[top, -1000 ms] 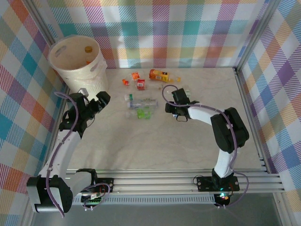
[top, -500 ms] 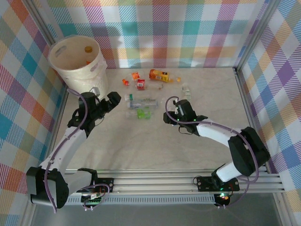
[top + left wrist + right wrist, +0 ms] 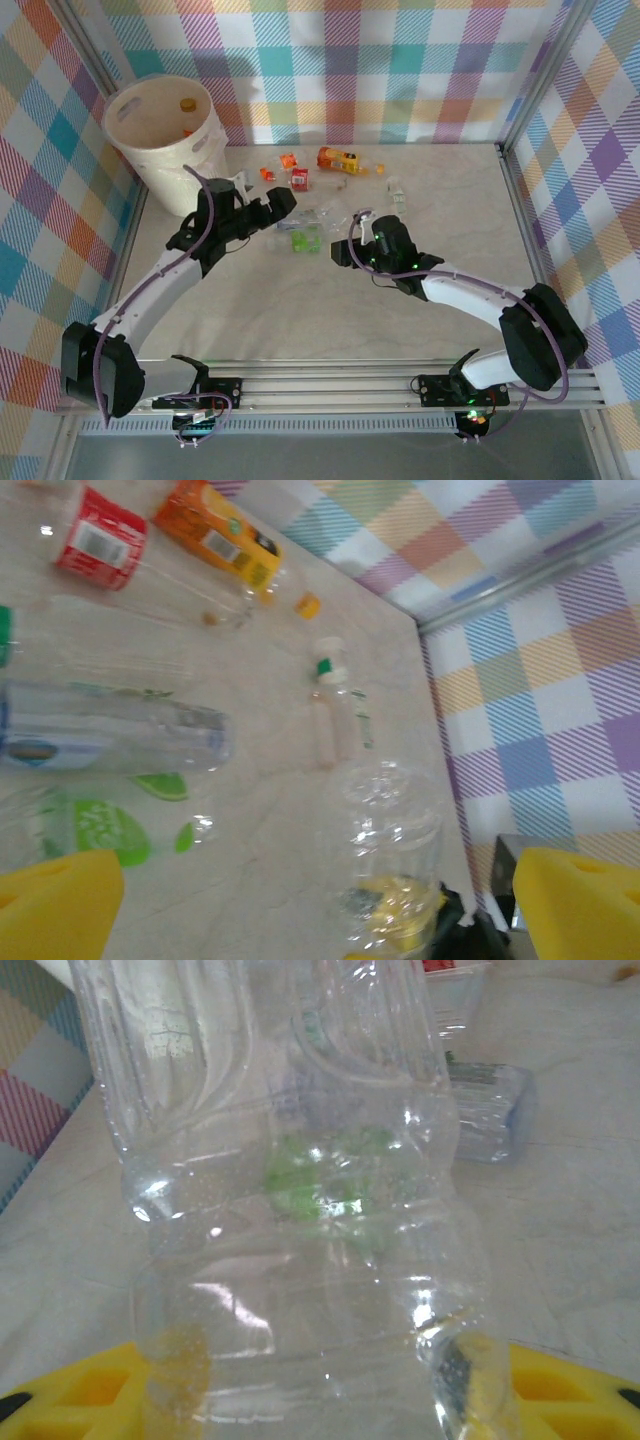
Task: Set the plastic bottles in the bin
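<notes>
Since a second earlier, the left arm had swung away from the bin [image 3: 195, 165] and reached out over the middle of the surface [image 3: 300, 310]. The right arm had drawn back from the far side toward the centre, its elbow sinking toward the near right corner. The left hand [image 3: 283, 203] hung with its jaws spread wide and nothing between them, above the left end of the loose bottles. In the left wrist view its yellow fingers [image 3: 55, 905] sat low at either side. The right hand [image 3: 350, 248] was clamped on a clear crumpled bottle [image 3: 300, 1240], whose lower part sat squeezed between that hand's own yellow fingers [image 3: 70, 1400]. The bottle hung in the air near the centre of the surface, lifted clear of it. Just left of it, a blue-labelled bottle [image 3: 110, 738] lay on its side, with a green-labelled bottle [image 3: 100, 830] just beside it on the near side. Closer to the far edge lay a red-labelled bottle [image 3: 100, 540] and an orange-labelled bottle [image 3: 215, 535], near each other. A small bottle with a green collar [image 3: 335, 715] lay apart from them, toward the right edge. The bin stood in the far left corner of the surface, well apart from both hands. An orange-capped item [image 3: 187, 103], probably a bottle, lay inside against its far wall.
</notes>
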